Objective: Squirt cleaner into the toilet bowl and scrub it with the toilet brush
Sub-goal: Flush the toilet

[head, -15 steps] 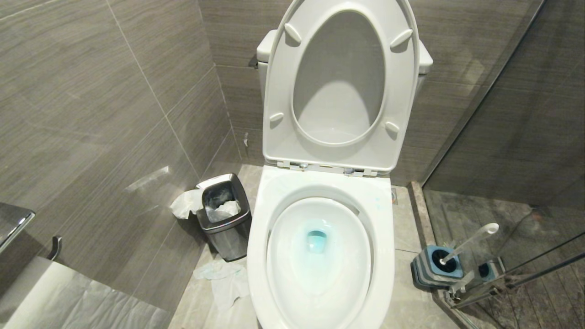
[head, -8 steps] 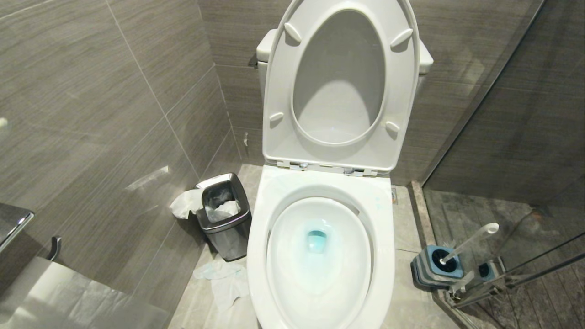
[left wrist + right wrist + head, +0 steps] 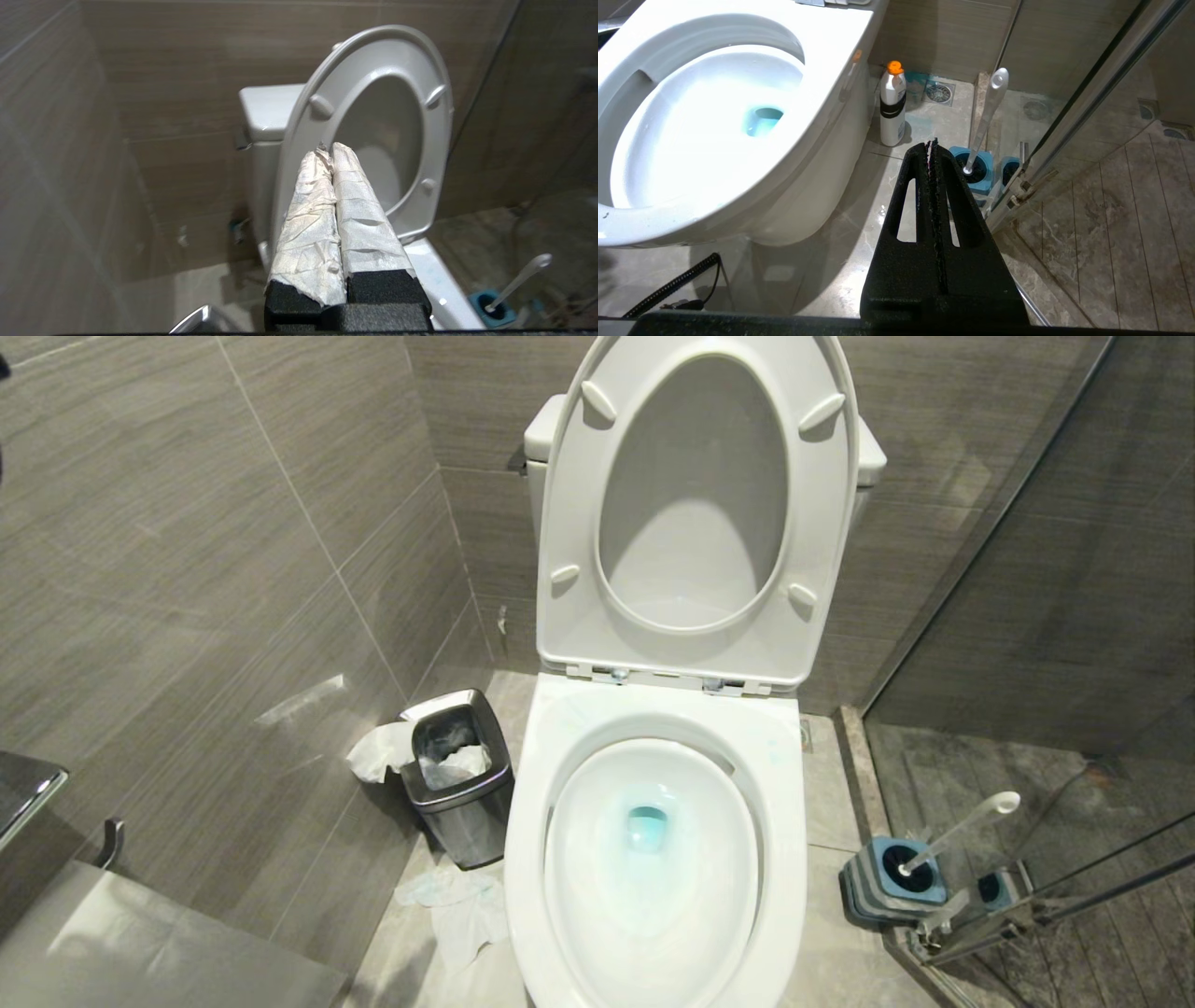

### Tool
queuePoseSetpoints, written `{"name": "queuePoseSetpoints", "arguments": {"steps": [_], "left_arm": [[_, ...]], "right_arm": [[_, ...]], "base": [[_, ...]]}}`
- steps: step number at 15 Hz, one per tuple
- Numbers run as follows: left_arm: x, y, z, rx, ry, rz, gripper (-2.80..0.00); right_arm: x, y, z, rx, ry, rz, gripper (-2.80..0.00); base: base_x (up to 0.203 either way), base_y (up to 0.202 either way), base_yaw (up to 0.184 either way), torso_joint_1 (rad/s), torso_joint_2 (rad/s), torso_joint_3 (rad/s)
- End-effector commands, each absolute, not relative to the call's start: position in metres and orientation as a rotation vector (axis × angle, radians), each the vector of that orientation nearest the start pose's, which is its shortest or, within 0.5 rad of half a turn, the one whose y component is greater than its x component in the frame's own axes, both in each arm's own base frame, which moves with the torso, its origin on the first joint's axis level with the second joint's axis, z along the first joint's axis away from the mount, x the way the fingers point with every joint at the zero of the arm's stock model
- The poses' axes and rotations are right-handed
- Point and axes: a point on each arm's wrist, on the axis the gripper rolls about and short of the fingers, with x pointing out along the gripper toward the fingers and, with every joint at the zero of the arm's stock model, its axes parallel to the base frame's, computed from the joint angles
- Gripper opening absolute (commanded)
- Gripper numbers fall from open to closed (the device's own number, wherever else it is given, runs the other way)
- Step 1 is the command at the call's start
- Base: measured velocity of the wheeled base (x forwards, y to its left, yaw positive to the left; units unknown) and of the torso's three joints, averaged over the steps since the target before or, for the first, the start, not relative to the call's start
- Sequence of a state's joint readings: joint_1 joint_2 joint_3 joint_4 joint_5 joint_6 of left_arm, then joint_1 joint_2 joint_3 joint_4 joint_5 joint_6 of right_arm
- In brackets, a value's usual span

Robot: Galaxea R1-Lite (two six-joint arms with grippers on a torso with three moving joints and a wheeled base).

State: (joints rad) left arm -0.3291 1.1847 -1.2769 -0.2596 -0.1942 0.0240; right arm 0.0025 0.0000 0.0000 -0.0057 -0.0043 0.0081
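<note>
A: How is the room laid out?
B: Grey tiled walls (image 3: 233,569) and a marbled floor (image 3: 859,205) are seen. The toilet bowl (image 3: 653,859) is flanked by a steel waste bin (image 3: 459,775) and a glass partition (image 3: 1046,616).

A: And the task's things?
B: Teal cleaner (image 3: 646,826) is pooled in the basin. The toilet brush (image 3: 957,833) is stood in its blue holder (image 3: 887,887).

A: The grippers?
B: The left gripper (image 3: 331,151) and the right gripper (image 3: 932,142) are both pressed closed, with nothing held.

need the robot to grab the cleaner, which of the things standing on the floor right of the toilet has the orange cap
The white bottle, standing beside the toilet bowl. It alone has an orange cap and a black band; the toilet brush leans in its blue holder farther from the bowl.
</note>
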Motion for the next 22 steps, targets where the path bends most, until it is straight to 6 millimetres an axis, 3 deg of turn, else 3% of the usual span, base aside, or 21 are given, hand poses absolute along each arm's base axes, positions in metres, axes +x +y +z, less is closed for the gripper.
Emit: {"name": "queuePoseSetpoints", "arguments": {"steps": [1, 7, 10, 16, 22], "left_arm": [[0.164, -0.067, 0.409, -0.012, -0.344, -0.55, -2.8], [0.242, -0.087, 0.435, -0.024, -0.391, -0.455, -2.8], [0.268, -0.094, 0.445, -0.044, -0.43, -0.336, -2.8], [0.29, -0.104, 0.441, 0.021, -0.433, -0.232, -2.8], [0.295, -0.118, 0.436, 0.076, -0.428, -0.233, -2.8]], "right_arm": [[-0.023, 0.0, 0.076, 0.008, -0.005, -0.002, -2.8], [-0.023, 0.0, 0.076, 0.008, -0.005, -0.002, -2.8], [-0.023, 0.0, 0.076, 0.008, -0.005, 0.0, -2.8], [-0.023, 0.0, 0.076, 0.008, -0.005, -0.001, -2.8], [-0.023, 0.0, 0.076, 0.008, -0.005, -0.002, -2.8]], "base": [[0.0, 0.0, 0.0, 0.0, 0.0, 0.0], [0.0, 0.0, 0.0, 0.0, 0.0, 0.0], [0.0, 0.0, 0.0, 0.0, 0.0, 0.0], [0.0, 0.0, 0.0, 0.0, 0.0, 0.0], [0.0, 0.0, 0.0, 0.0, 0.0, 0.0]]}}
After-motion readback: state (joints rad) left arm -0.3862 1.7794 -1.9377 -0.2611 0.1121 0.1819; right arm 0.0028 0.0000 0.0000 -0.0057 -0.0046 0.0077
